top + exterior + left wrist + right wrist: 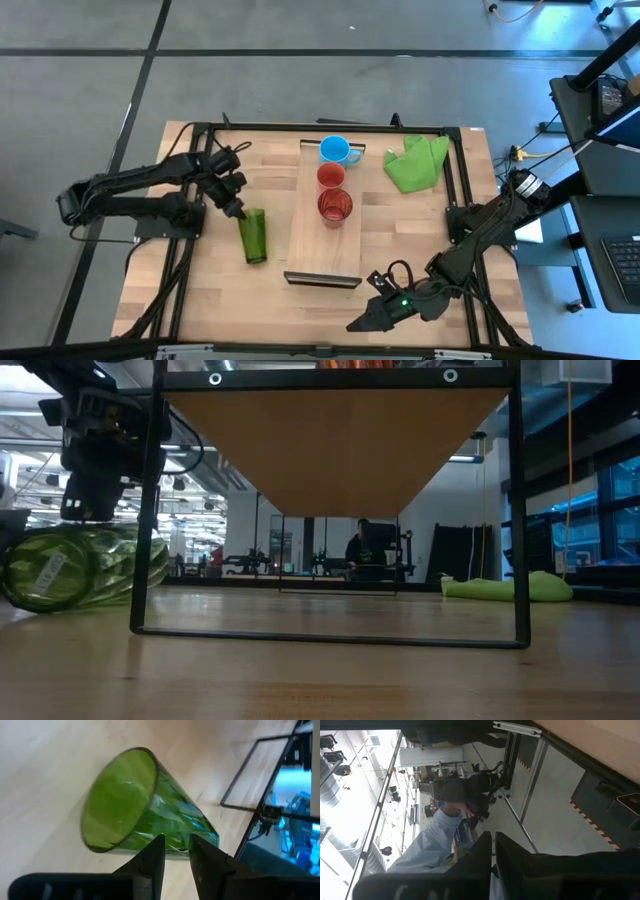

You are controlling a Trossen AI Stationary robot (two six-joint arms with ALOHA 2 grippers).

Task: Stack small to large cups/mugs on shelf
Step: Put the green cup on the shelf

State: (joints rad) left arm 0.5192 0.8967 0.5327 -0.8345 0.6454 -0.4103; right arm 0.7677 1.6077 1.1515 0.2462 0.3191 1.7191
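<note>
green tumbler (253, 237) lies sideways beside the shelf (325, 240); my left gripper (236, 210) (fingers slightly parted, grasping nothing) must regrasp it.

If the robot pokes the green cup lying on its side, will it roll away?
Probably. The green cup lies on its side on the table, beside the left hand, so its round wall can roll. It narrows toward the base, so it would likely curve rather than go straight. It looks like thin, see-through plastic, so probably light and easy to nudge.

Olive-green tumbler (145, 815) lies on its side beyond the left gripper (176, 857).
</note>
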